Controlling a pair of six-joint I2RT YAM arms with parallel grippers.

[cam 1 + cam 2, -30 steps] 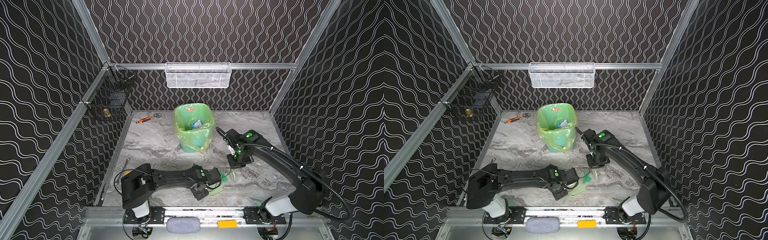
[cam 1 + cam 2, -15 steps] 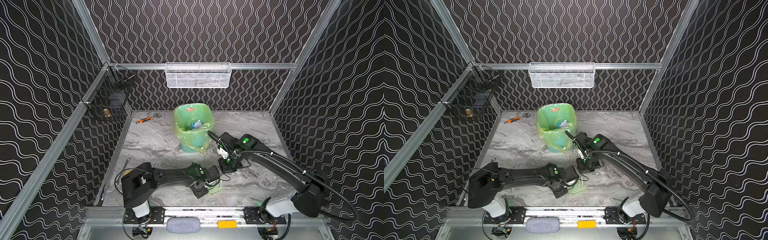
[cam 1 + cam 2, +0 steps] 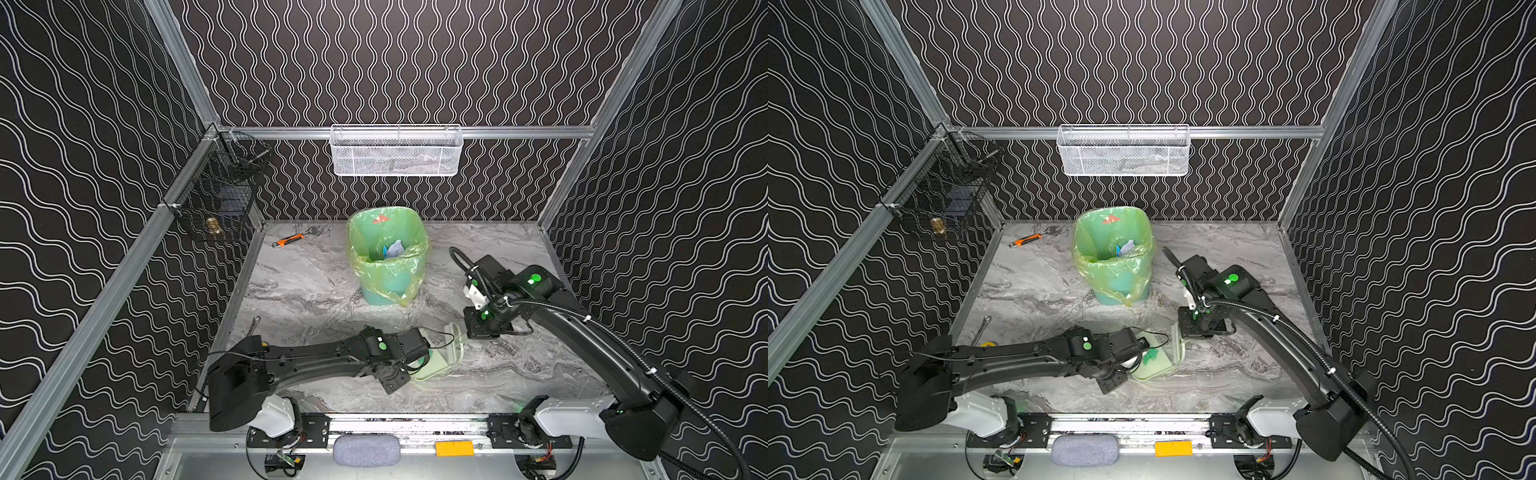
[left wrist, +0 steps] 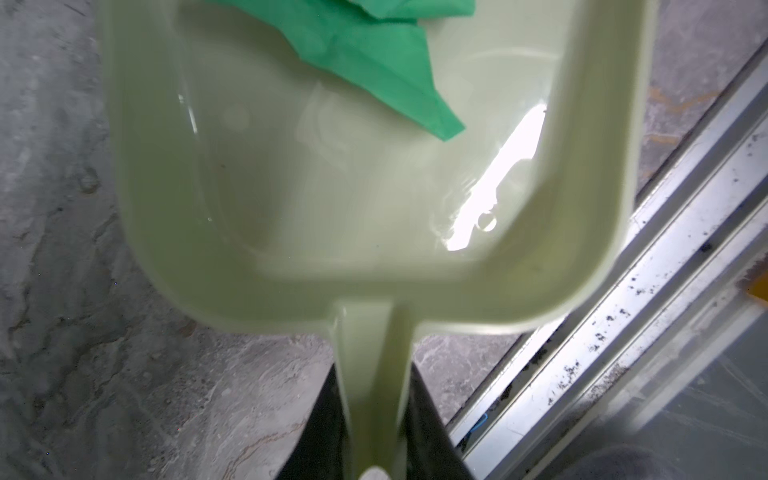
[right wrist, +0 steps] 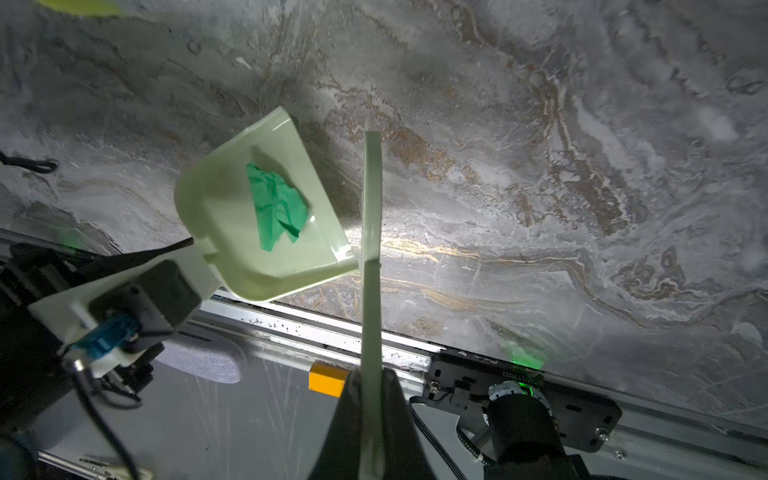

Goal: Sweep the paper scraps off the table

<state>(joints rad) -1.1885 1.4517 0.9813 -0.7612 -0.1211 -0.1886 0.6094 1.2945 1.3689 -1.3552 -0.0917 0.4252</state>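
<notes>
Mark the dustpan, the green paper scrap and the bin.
dustpan (image 5: 220,224): right wrist view, bare floor of the pan.
green paper scrap (image 5: 276,203): right wrist view, middle of the crumpled piece.
bin (image 3: 386,282): a top view, bag-covered outer wall.

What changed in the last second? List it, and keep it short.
The right hand swung its sweeping tool left toward the dustpan, then back right. The green paper scrap, beside the pan's mouth earlier, now lies inside it. Nothing was gripped or released. The left hand kept holding the dustpan about in place; bin and wrench unmoved.
</notes>
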